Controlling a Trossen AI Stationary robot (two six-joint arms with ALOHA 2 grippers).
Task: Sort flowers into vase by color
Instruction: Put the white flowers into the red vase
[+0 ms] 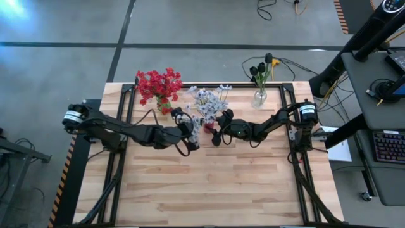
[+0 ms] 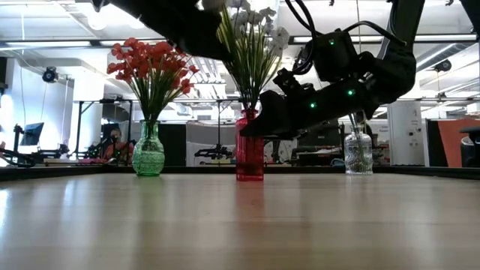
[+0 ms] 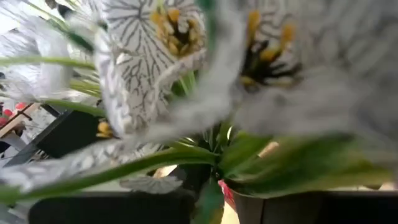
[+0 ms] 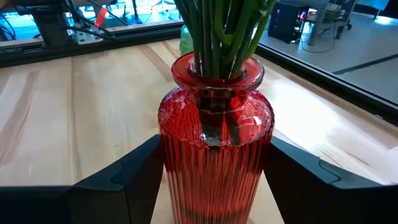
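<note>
From the high view, both arms meet mid-table at the back. The right claw point(image 1: 218, 134) sits around the red vase point(image 1: 207, 128), and the left claw point(image 1: 192, 130) is right on the other side of it, up in the white flowers point(image 1: 207, 101). The red flowers point(image 1: 158, 85) sit off past the left claw, and the dark buds in the clear vase point(image 1: 260, 98) are back behind the right arm.

Low view: the red vase point(image 2: 250, 155) stands upright on the table point(image 2: 240, 225) with the white flowers point(image 2: 251, 30) fanning out the top, and the right claw point(image 2: 262, 124) is level with its shoulder. The green vase point(image 2: 148, 154) with the red flowers point(image 2: 150, 64) stands well off to the side.

Left wrist view is basically a faceful of white petals point(image 3: 155, 43). The left claw looks pinched shut, but I can't tell whether there's a stalk in it.

Right wrist view: the red vase point(image 4: 214, 162) sits between the right fingers point(image 4: 130, 180), which are spread and seem to just about touch the glass, so I can't call it a grip.

Biggest risk, I'd say: if the left claw tugs the stems while the vase isn't really clamped, the whole thing tips or slides. Glass is slick too.
</note>
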